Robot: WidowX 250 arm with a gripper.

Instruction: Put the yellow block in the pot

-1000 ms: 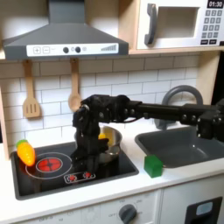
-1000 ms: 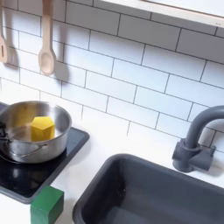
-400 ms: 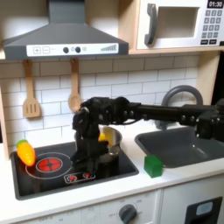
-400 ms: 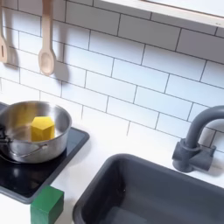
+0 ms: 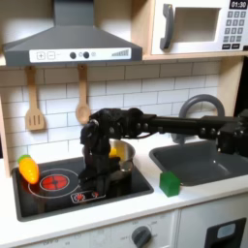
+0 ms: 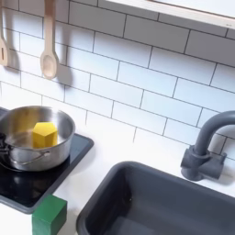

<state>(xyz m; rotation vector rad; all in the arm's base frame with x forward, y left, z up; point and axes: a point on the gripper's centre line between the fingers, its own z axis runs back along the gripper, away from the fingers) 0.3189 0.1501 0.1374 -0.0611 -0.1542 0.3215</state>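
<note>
The yellow block [image 6: 44, 134] sits inside the pot [image 6: 57, 152]; the gripper [image 5: 94, 176] hangs beside it, jaw state unclear.

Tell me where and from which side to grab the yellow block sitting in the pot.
Come straight down from above and pinch the yellow block across its flat side faces. The pot's steel wall rings it, blocking any sideways approach, and its flat top gives poor purchase.

Shiny steel pot [image 6: 48, 156], matt yellow block [image 6: 43, 134], glossy white wall tiles [image 6: 147, 83], wooden spoon [image 6: 49, 41], matt dark sink [image 6: 156, 204], glossy black hob [image 6: 27, 186]
</note>
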